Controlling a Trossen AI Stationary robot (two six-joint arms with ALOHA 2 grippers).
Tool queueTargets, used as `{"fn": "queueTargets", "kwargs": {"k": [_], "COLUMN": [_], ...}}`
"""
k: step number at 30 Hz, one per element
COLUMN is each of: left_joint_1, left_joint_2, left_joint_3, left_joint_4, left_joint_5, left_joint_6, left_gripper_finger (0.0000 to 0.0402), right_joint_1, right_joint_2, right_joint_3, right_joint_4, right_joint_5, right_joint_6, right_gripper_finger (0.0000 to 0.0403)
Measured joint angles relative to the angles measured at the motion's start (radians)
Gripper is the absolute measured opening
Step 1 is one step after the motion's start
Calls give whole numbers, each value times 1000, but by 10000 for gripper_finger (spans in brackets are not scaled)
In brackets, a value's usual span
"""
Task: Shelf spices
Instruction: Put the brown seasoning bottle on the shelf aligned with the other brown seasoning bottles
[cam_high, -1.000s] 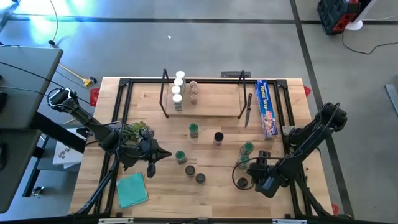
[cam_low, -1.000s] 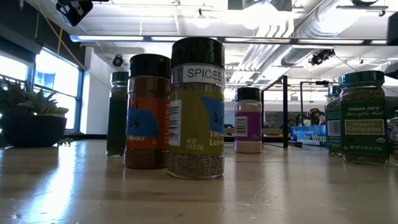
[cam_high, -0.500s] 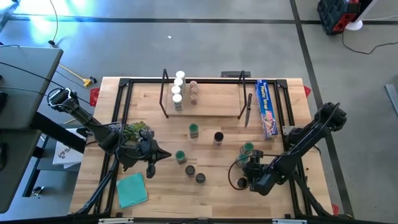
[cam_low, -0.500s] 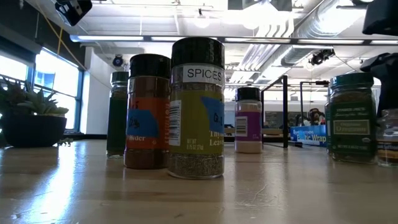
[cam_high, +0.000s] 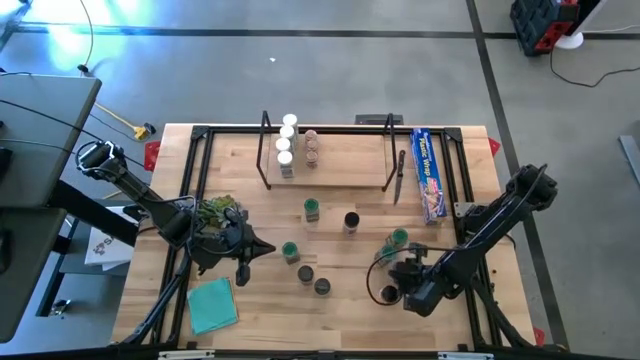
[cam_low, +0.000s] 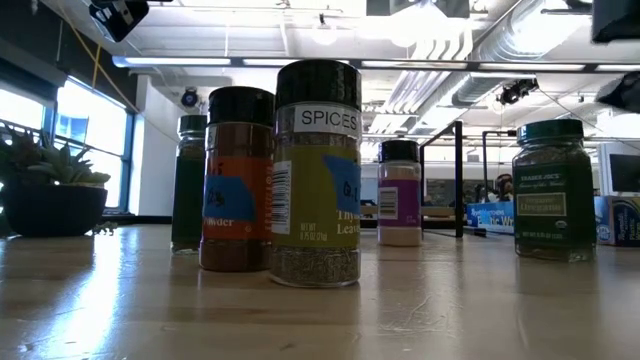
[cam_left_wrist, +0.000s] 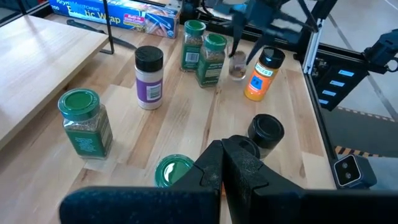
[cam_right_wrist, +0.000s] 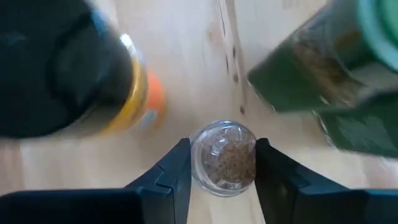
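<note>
The shelf (cam_high: 325, 158) stands at the table's far side with a few jars (cam_high: 288, 140) on its left part. More spice jars stand loose on the table: green-lidded ones (cam_high: 312, 208) (cam_high: 290, 250) (cam_high: 398, 238) and black-lidded ones (cam_high: 351, 220) (cam_high: 306, 272). My right gripper (cam_high: 398, 268) is near the right front, closed around a small clear jar (cam_right_wrist: 224, 158) of brown spice. This jar stands between an orange jar (cam_left_wrist: 261, 71) and two green jars (cam_left_wrist: 211, 59). My left gripper (cam_high: 243, 266) hangs shut over the left middle and holds nothing. My right gripper pinches the small clear jar by its round wall (cam_right_wrist: 194, 163), one finger (cam_right_wrist: 177, 174) on each side. The fingers come steeply from above. The jar is upright. Whether its base rests on the table, I cannot tell.
A long blue wrap box (cam_high: 430, 172) lies along the right edge, with a dark utensil (cam_high: 399, 175) beside the shelf. A potted plant (cam_high: 215, 212) sits by my left arm, and a teal cloth (cam_high: 212, 303) lies at the front left. A black-lidded jar (cam_high: 388, 293) stands close to my right gripper.
My right gripper has gone a little toward the table's left, in among the jars at the right front. In the low view a green-lidded jar there has slid leftward and turned its label.
</note>
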Motion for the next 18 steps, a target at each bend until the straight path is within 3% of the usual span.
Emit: {"fn": "queueTargets", "kwargs": {"k": [11, 18], "left_joint_1": [0, 0], "left_joint_2": [0, 0], "left_joint_3": [0, 0], "left_joint_4": [0, -1], "left_joint_5": [2, 2], "left_joint_6": [0, 0], "left_gripper_finger": [1, 1], "right_joint_1": [-6, -125], "right_joint_2": [0, -1], "right_joint_3": [416, 663], "right_joint_4": [-474, -590], "right_joint_5": [-30, 148], "right_joint_6": [24, -61], "right_gripper_finger": [126, 126]}}
